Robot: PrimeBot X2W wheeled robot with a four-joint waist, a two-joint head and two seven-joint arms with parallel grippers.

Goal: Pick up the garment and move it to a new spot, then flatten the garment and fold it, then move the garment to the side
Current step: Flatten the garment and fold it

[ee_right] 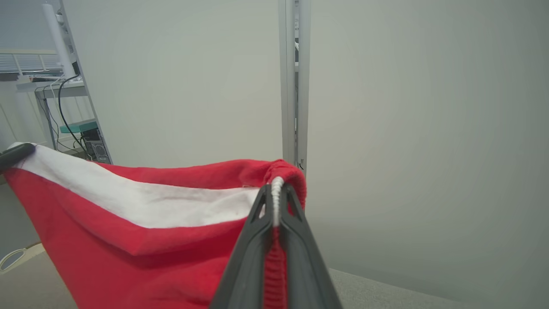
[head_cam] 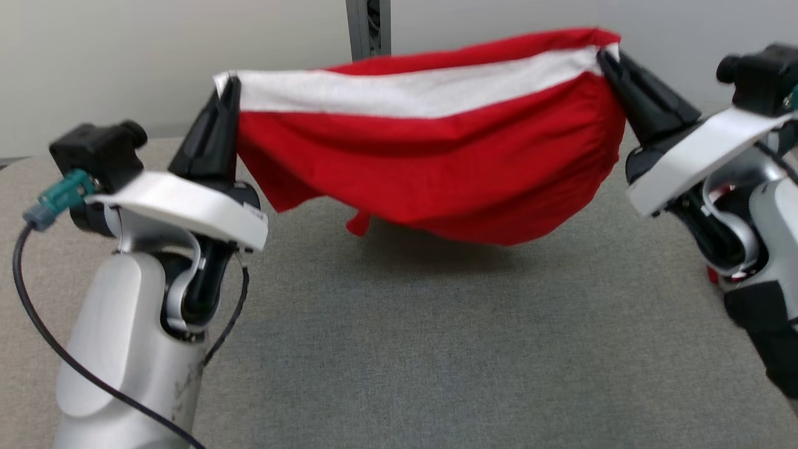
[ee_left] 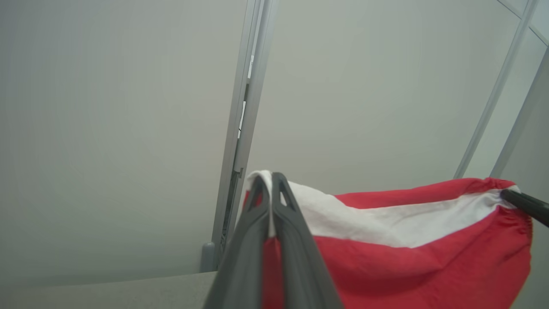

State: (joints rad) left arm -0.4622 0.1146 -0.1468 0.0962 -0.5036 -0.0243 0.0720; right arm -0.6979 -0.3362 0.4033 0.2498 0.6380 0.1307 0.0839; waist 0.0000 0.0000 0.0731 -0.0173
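I count one garment (head_cam: 436,174). It is red, with one white band (head_cam: 405,90) on it. I count two end effectors: one left end effector (head_cam: 227,93) and one right end effector (head_cam: 608,59). Each has two dark fingers (ee_left: 253,240), so that makes four fingers in all. I see two arms, one left arm (head_cam: 124,324) and one right arm (head_cam: 767,249). There is one counter (head_cam: 436,343). By the left arm I count one black cable (head_cam: 37,324) and one green plug (head_cam: 62,196). On the wall behind, I count one metal post (head_cam: 368,25).
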